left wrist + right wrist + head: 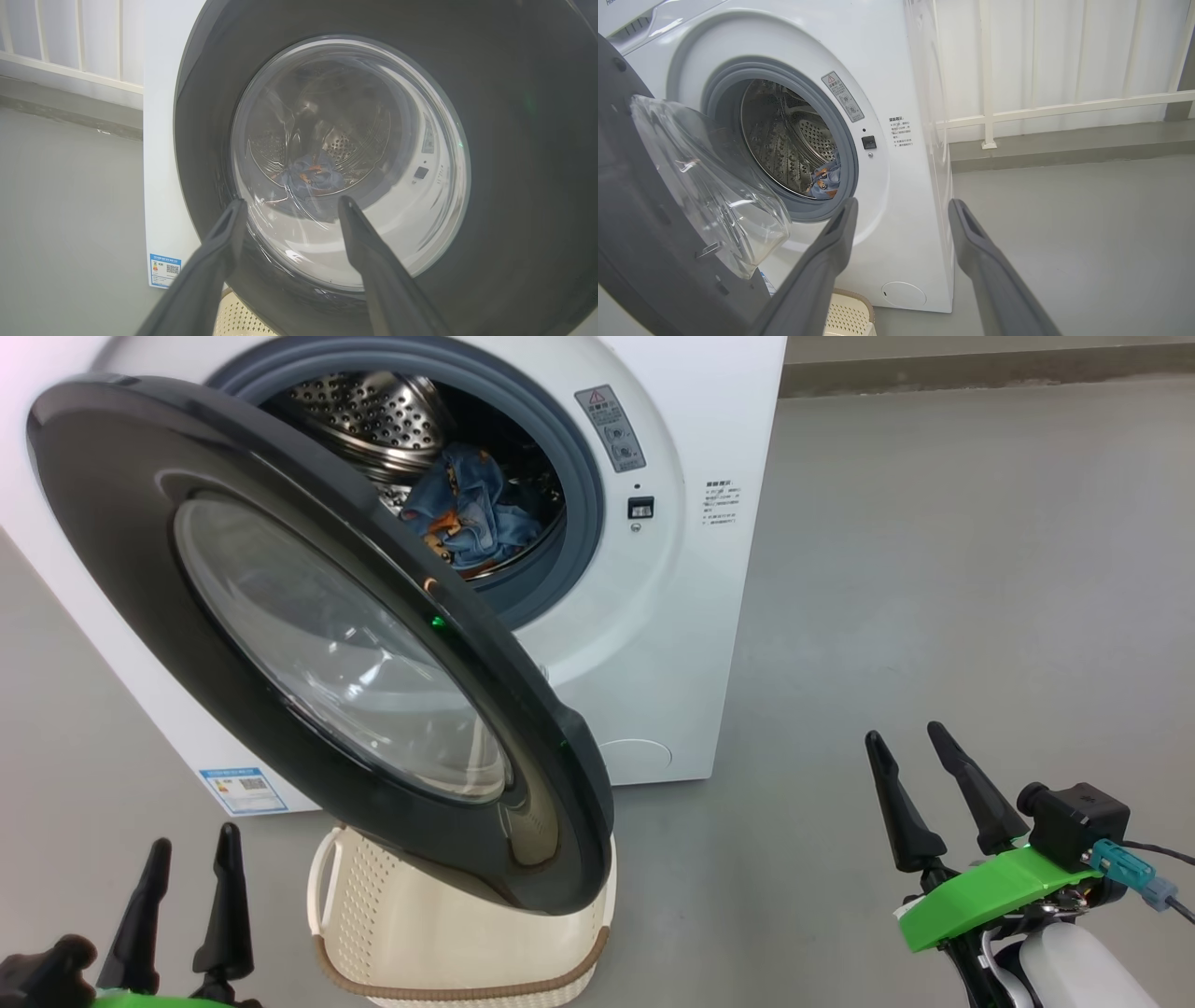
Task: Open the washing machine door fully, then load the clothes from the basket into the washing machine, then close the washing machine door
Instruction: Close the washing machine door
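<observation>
Grey floor (934, 569), white railing (1017, 112) behind. Clothes (471, 513) lie inside the washing machine (672, 644) drum, so loading looks mostly done. The basket (448, 933), on the floor just in front of the machine, is partly hidden & I can't tell if it's empty. Door (280, 728) stands half-swung across the machine's opening, over the basket; closing is what's left. Left gripper (194, 837) & right gripper (905, 733) sit in front of the machine, both w/ jaws apart, holding nothing.
</observation>
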{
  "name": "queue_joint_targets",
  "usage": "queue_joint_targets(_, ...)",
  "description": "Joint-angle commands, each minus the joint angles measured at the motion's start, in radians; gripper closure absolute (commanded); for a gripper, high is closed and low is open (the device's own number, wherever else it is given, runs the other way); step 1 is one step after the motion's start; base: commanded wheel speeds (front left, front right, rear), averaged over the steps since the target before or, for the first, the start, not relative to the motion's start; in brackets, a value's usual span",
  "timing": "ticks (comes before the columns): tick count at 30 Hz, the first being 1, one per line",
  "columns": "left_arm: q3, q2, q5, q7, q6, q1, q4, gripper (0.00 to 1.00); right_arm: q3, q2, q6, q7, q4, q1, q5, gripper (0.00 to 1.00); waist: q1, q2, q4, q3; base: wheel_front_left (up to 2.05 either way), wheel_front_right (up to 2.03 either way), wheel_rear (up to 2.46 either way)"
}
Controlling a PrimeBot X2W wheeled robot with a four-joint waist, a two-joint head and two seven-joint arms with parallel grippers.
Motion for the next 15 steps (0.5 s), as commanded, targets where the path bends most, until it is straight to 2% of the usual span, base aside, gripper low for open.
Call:
queue_joint_targets(1,0.029,0.024,0.013,-0.019,0.01,-0.015,-0.01,0.0,0.019,-0.013,0.005,-0.008,-0.021,-0.021,-0.009,0.0,0.0,0.0,-0.001,-0.002,0.0,0.0,0.0)
queue_joint_targets(15,0.013,0.023,0.04,-0.051,0.025,-0.029,0.031,0.0,0.015,-0.02,0.005,-0.008,-0.018,-0.02,-0.01,0.0,0.0,0.0,0.004,-0.009,0.0,0.0,0.0)
